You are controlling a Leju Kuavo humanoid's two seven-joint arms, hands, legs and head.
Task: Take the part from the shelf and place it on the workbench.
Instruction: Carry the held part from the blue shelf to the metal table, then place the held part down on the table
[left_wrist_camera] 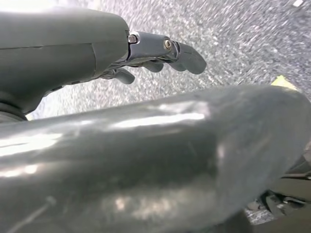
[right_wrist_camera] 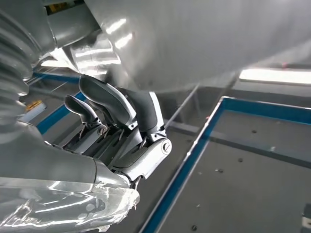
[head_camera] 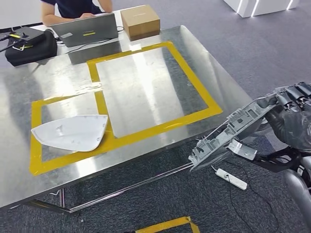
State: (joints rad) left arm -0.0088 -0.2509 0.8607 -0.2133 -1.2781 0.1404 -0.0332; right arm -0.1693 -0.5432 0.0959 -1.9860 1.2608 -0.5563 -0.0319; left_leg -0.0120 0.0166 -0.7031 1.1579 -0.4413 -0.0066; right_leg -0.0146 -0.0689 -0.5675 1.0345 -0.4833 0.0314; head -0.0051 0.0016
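Right hand [head_camera: 289,119] grips the grey ribbed part [head_camera: 229,131] off the workbench [head_camera: 146,92] edge; held tilted over the floor; left hand [left_wrist_camera: 161,51] holds nothing, fingers loosely extended.

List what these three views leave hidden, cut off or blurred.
- Right hand, head view: cut off by the right edge.
- Grey part, right wrist view: too close and glary to show its shape.
- Left hand, left wrist view: a blurred silver arm blocks the lower picture; floor blurred.
- Person, head view: cut off by the top edge.
- Laptop screen: faces away.
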